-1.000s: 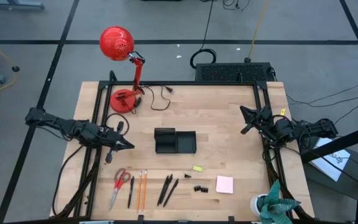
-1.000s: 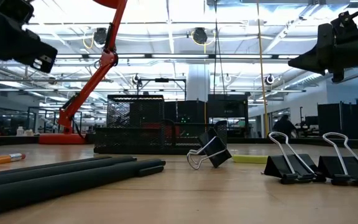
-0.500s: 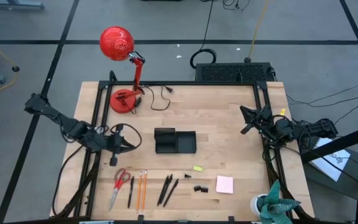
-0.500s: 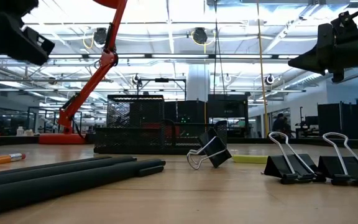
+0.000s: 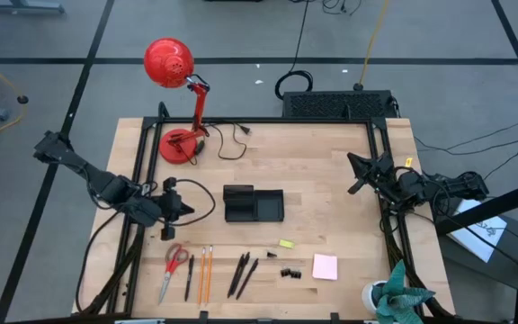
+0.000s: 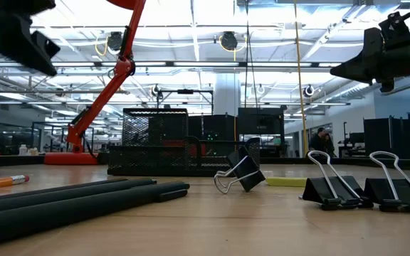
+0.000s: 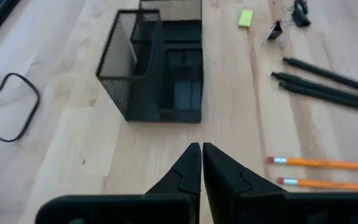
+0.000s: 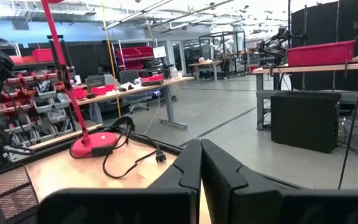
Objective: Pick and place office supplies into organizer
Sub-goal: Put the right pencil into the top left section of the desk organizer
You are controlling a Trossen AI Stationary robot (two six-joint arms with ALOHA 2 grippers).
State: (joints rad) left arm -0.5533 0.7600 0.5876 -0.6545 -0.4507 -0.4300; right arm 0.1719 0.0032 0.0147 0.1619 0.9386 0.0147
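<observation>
Organizer (image 5: 254, 204), a black mesh tray with compartments, stands near the middle of the wooden table (image 5: 331, 171); nothing shows inside it in the left wrist view. Office supplies lie in a row along the near edge, well apart from the tray: red-handled scissors (image 5: 172, 268), one black pen (image 5: 189, 277) beside them, two orange pencils (image 5: 204, 273), further black pens (image 5: 243, 274), a small yellow piece (image 5: 286, 243), black binder clips (image 5: 289, 272) and a pink sticky-note pad (image 5: 325, 266). Left gripper (image 5: 180, 208) hangs above the table just left of the tray and above the scissors' end of the row, its fingers (image 7: 190, 169) pressed together with nothing between them. Right gripper (image 5: 356, 173) waits over the table's right edge, its fingers (image 8: 190, 171) likewise closed and empty. Red desk lamp (image 5: 178, 99) stands at the far left corner of the table, its cable trailing beside the base.
</observation>
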